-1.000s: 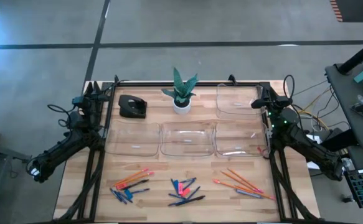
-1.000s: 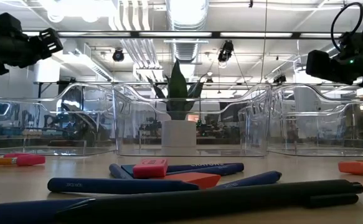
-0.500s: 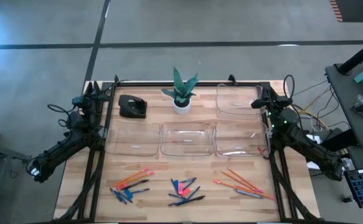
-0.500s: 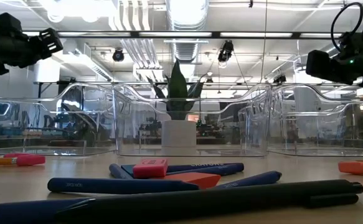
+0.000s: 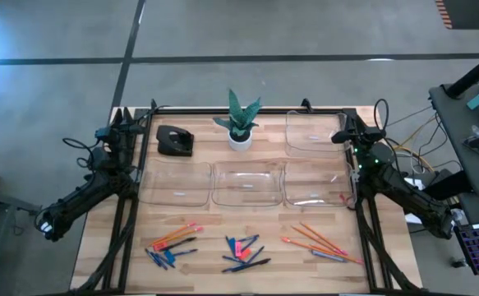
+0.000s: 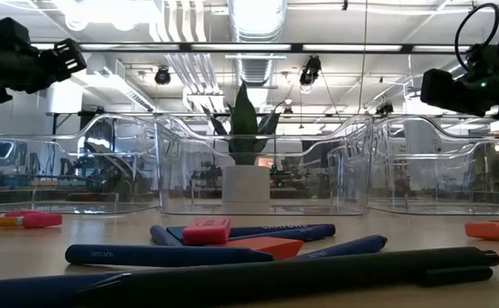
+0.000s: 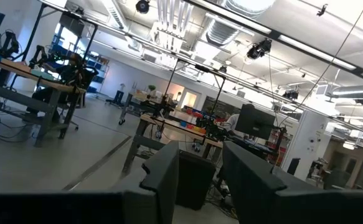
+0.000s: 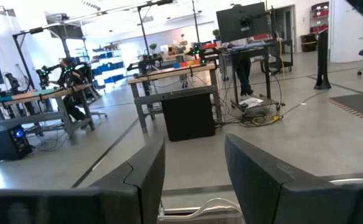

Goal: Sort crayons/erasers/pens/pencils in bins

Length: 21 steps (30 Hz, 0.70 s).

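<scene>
Pencils, crayons, pens and erasers lie in three clusters on the near half of the wooden table. The left cluster (image 5: 173,244) has orange pencils and blue crayons. The middle cluster (image 5: 244,252) has pink erasers and dark pens. The right cluster (image 5: 321,242) is mostly orange pencils. Three clear bins (image 5: 247,182) stand in a row at mid-table, and a fourth bin (image 5: 311,131) stands at the far right. My left gripper (image 5: 122,130) is raised over the table's left edge, open and empty. My right gripper (image 5: 346,133) is raised over the right edge, open and empty.
A white plant pot (image 5: 240,138) and a black desk object (image 5: 174,141) stand at the far side. In the low view a pink eraser (image 6: 206,229) and dark pens (image 6: 300,272) lie in front of the bins (image 6: 262,175).
</scene>
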Tool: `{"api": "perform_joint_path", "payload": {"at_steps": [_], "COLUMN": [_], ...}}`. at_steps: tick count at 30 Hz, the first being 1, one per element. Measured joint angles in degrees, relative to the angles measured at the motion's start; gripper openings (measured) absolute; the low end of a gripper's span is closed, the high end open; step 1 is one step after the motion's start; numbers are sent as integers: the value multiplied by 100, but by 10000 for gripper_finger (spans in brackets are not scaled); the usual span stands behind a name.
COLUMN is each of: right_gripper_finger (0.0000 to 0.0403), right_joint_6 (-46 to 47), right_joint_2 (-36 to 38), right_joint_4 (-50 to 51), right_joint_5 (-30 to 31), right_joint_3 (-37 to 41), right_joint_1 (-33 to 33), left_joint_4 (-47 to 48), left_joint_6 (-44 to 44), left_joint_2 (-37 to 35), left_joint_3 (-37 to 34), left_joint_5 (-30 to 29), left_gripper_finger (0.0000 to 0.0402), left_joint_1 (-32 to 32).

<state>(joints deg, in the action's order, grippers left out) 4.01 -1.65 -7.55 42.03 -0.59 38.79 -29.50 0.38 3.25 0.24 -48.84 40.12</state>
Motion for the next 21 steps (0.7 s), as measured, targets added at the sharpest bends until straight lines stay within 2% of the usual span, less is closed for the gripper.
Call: {"api": "perform_joint_path", "payload": {"at_steps": [5, 9, 21], "right_gripper_finger": [157, 157, 157], "right_joint_6": [0, 0, 0], "right_joint_2": [0, 0, 0], "right_joint_4": [0, 0, 0], "right_joint_5": [1, 1, 1], "right_joint_3": [-1, -1, -1], "right_joint_1": [0, -1, -1], "left_joint_4": [-5, -5, 2], "left_joint_6": [-4, 0, 0], "left_joint_2": [0, -11, 0], "left_joint_3": [1, -1, 0], "left_joint_5": [-42, -527, -525], "left_gripper_finger": [111, 111, 111], "left_joint_1": [-2, 0, -9]}}
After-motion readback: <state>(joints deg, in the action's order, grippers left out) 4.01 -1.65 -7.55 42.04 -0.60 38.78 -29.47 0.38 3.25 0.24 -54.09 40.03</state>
